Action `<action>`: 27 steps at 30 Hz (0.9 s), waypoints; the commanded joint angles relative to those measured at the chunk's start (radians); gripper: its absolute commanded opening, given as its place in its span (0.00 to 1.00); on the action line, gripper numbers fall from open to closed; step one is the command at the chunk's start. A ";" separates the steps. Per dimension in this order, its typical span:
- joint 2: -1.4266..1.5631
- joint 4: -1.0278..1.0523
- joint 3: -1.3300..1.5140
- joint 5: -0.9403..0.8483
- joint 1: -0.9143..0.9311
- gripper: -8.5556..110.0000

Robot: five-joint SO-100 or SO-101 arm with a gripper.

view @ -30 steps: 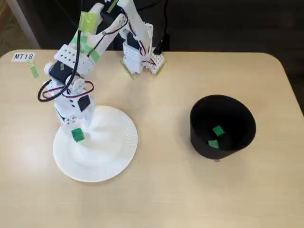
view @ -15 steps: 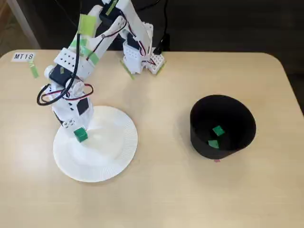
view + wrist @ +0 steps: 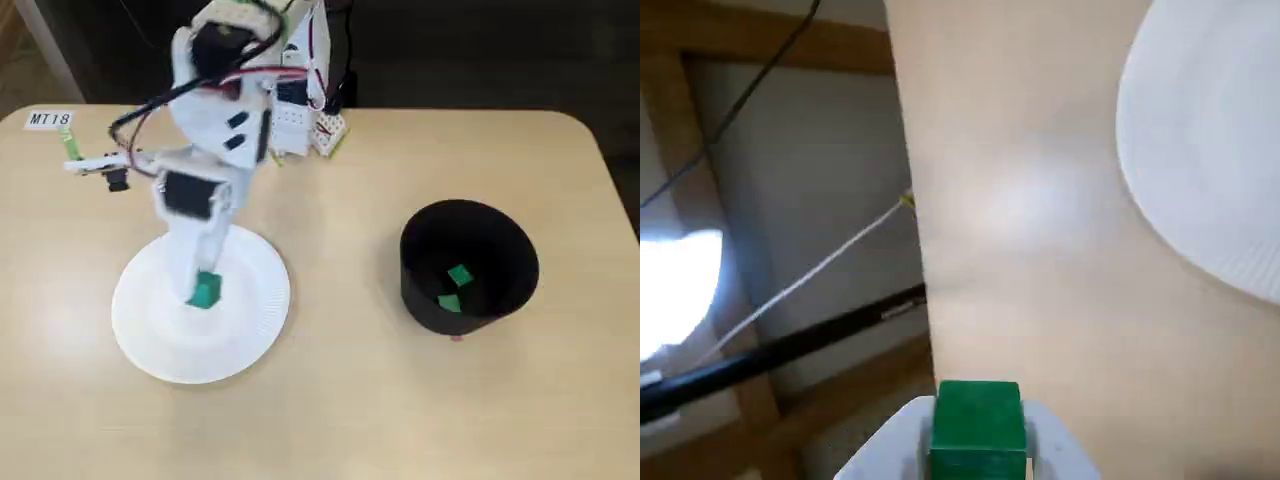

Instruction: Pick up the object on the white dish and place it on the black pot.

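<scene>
The white dish [image 3: 150, 330] lies on the table at the left in the fixed view. My white gripper [image 3: 203, 288] reaches down over its middle and is shut on the small green cube [image 3: 206, 292]. In the wrist view the cube [image 3: 978, 425] sits clamped between the two white fingers [image 3: 1055, 455] at the bottom edge. There the dish [image 3: 1210, 150] shows at the upper right, well away from the cube. The black pot [image 3: 412, 285] stands at the right, apart from the arm. Two green cubes [image 3: 459, 275] lie inside it.
The arm's base and a board with wires [image 3: 300, 110] stand at the table's back edge. A label reading MT18 [image 3: 50, 119] and a thin green tape strip [image 3: 70, 145] are at the back left. The table's left edge [image 3: 915, 220] shows in the wrist view.
</scene>
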 commanded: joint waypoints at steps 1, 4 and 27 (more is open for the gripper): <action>0.107 0.060 -0.031 -0.040 -0.163 0.07; 0.141 0.117 -0.031 -0.078 -0.316 0.07; -0.219 0.051 0.067 -0.092 -0.802 0.07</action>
